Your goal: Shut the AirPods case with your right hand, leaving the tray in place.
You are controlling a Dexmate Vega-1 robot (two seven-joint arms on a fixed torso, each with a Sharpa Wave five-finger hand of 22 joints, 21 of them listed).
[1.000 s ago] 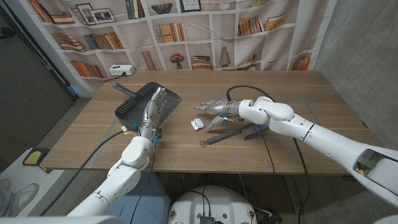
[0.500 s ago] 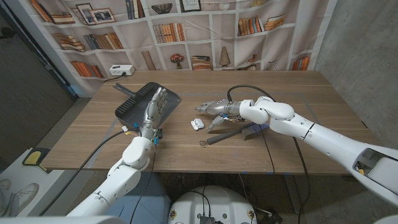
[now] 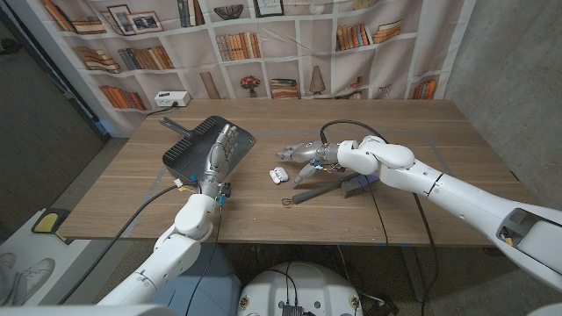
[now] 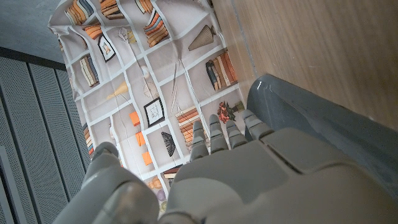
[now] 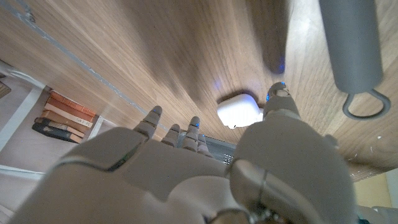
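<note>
The small white AirPods case [image 3: 278, 175] lies on the wooden table near its middle; I cannot tell whether its lid is up. My right hand [image 3: 303, 152] hovers just behind and to the right of the case, fingers stretched out and apart, holding nothing. In the right wrist view the case [image 5: 239, 111] sits just left of the thumb tip [image 5: 278, 93], with a small gap. The dark grey tray [image 3: 189, 145] lies at the left. My left hand [image 3: 219, 147] stands at its near right edge, fingers straight and holding nothing; the left wrist view shows that hand [image 4: 249, 168] next to the tray's rim [image 4: 323, 121].
A brush with a grey handle [image 3: 316, 190] and dark bristles [image 3: 356, 183] lies just right of the case, under my right forearm. A black cable [image 3: 351, 127] loops behind the right hand. A bookshelf backdrop hangs behind the table, with a white power strip [image 3: 171, 99] at the far left.
</note>
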